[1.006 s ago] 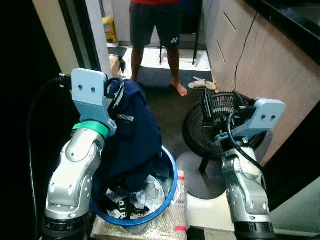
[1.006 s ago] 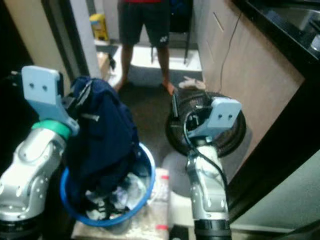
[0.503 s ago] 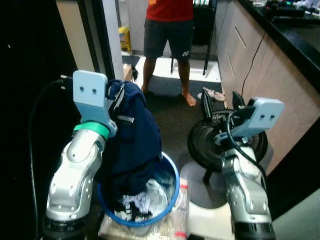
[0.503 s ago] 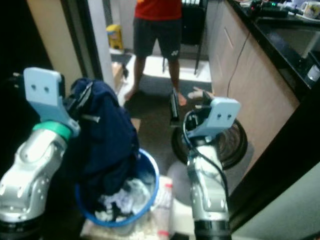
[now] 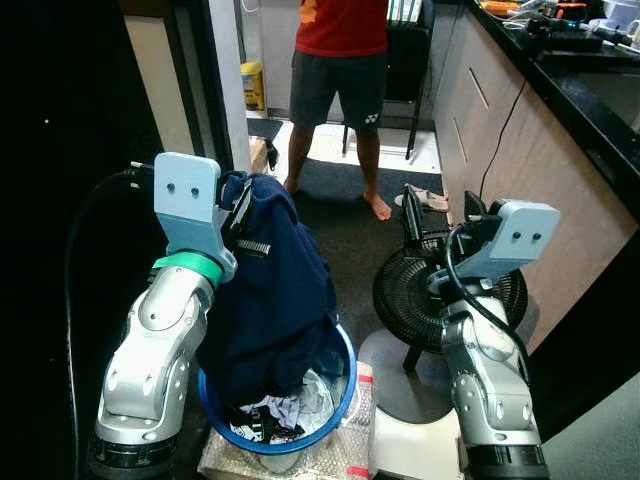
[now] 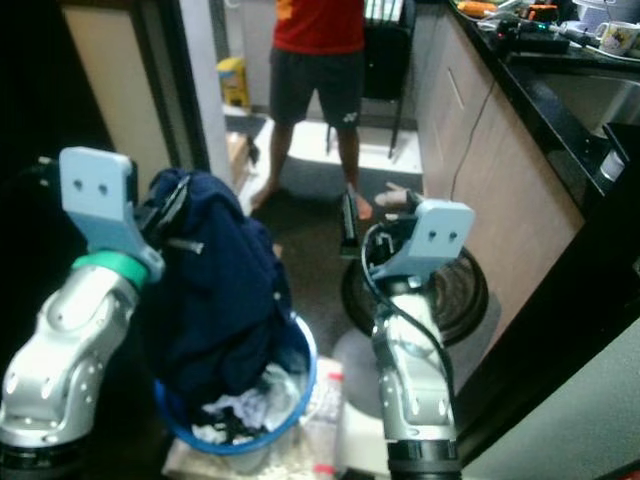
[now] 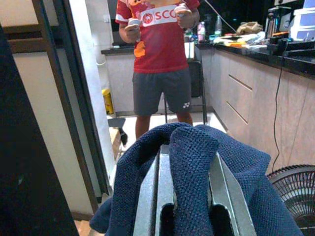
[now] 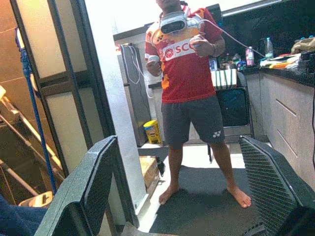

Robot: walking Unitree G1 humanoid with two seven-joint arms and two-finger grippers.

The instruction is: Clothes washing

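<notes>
I see a navy garment point(image 5: 270, 290) of matt, coarse-knit cloth draped over my left pincer point(image 7: 189, 196), whose fingers point(image 7: 152, 196) look like smooth grey metal. The blue tub point(image 5: 340, 385) is glossy plastic. My arms are brushed silver metal; the right pincer's fingers point(image 8: 88, 182) are matt black, ribbed plastic.

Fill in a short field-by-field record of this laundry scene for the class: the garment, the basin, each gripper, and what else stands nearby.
garment: dark blue garment hanging from left gripper, lower end in basin
basin: blue basin holding more clothes
left gripper: raised, shut on the garment
right gripper: raised, open, holding nothing
nearby: black floor fan on the floor; person standing ahead
</notes>
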